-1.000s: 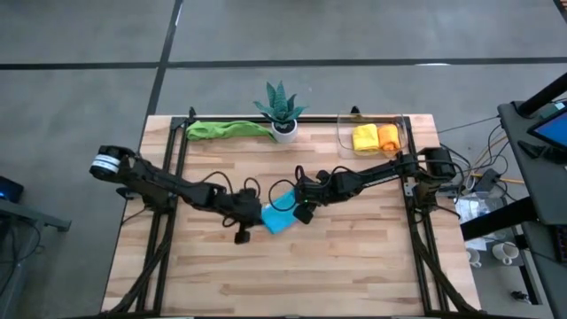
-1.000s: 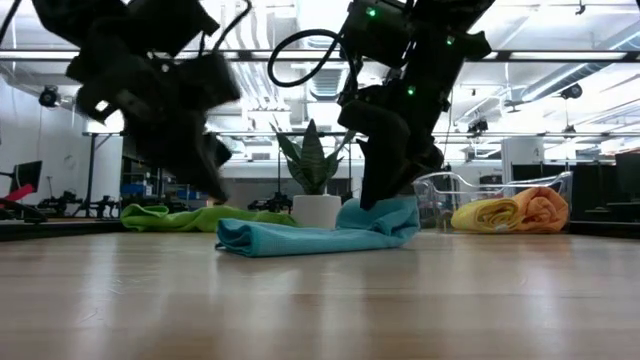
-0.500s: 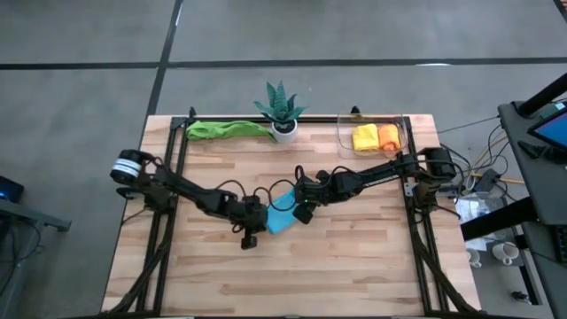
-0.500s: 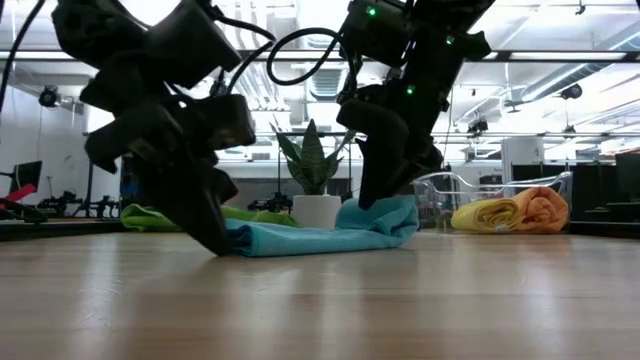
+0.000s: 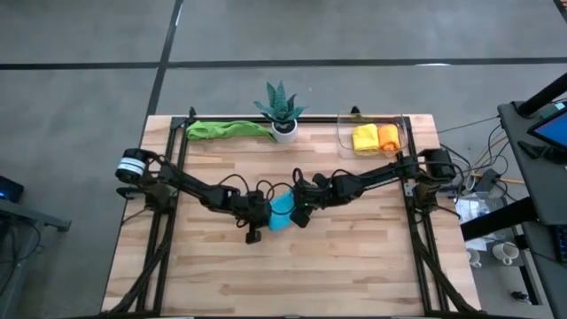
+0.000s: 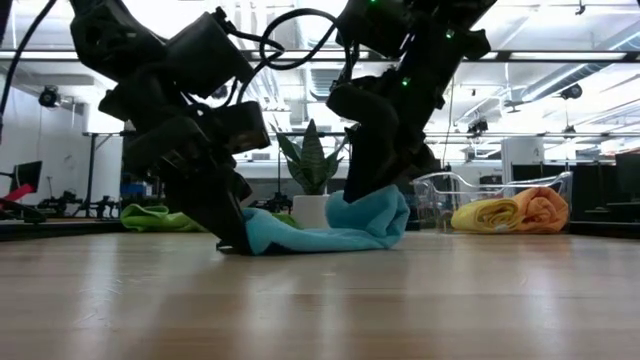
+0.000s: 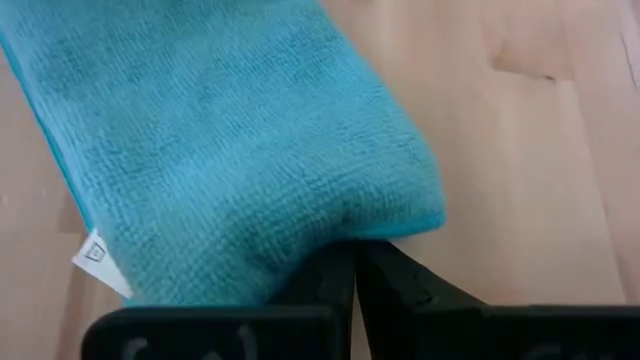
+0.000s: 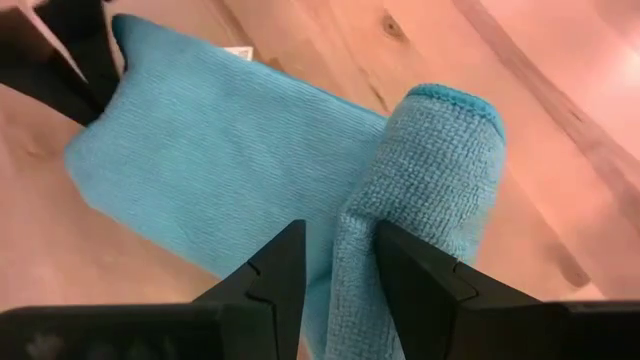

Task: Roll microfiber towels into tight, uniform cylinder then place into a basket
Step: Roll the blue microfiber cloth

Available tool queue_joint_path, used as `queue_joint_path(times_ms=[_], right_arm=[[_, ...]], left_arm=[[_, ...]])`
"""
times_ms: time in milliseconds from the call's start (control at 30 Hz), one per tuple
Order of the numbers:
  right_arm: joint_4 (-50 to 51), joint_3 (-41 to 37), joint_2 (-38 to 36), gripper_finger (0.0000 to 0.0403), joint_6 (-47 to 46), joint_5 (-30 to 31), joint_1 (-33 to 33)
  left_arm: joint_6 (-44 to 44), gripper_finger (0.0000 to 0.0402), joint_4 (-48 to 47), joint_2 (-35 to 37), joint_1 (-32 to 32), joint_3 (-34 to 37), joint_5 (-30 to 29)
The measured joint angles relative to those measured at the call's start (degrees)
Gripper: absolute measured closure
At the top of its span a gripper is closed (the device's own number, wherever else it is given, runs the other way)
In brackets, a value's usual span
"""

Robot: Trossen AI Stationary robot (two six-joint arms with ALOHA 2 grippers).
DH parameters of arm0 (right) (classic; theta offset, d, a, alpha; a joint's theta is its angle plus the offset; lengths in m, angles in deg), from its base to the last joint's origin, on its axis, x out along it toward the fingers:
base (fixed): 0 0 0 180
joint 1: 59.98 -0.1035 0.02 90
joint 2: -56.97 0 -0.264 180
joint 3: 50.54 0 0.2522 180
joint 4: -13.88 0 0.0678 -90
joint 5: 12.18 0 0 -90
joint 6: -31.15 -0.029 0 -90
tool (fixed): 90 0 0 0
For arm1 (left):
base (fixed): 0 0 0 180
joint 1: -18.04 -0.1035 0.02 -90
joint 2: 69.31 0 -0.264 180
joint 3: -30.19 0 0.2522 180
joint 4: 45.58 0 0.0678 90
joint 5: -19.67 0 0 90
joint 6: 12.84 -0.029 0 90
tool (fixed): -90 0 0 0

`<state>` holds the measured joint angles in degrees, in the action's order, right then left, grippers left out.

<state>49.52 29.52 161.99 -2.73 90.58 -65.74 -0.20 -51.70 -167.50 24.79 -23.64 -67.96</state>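
Pinching the rolled-up end of the light blue towel [image 8: 420, 190], the right gripper [image 8: 338, 262] has its jaws clamped on the fabric near the middle of the table [image 5: 354, 266]. The left gripper [image 7: 355, 285] has its jaws pressed together, tips down against the towel's other edge. Towel's half flat, half curled between them. At the far side: the clear basket [image 5: 403, 133] with yellow [image 5: 364, 138] and orange rolls [image 5: 388, 136], a potted plant [image 5: 282, 108], and a green towel [image 5: 226, 129].

left gripper [image 5: 263, 215] jaws shut, right gripper [image 5: 295, 210] jaws part-open, arms converging mid-table
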Motion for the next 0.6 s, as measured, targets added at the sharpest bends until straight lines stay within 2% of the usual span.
queue_joint_path(times_ms=[267,600], right_arm=[[-5.0,-0.1,2.5,0.0284,-0.2,-4.0,0.0],[-9.0,-0.1,4.0,0.0284,-1.0,-4.3,-0.4]], left_arm=[[0.6,0.0401,-0.3,-0.3,-0.1,0.2,-0.9],[3.5,0.0402,-0.3,-0.2,0.1,0.8,-0.7]])
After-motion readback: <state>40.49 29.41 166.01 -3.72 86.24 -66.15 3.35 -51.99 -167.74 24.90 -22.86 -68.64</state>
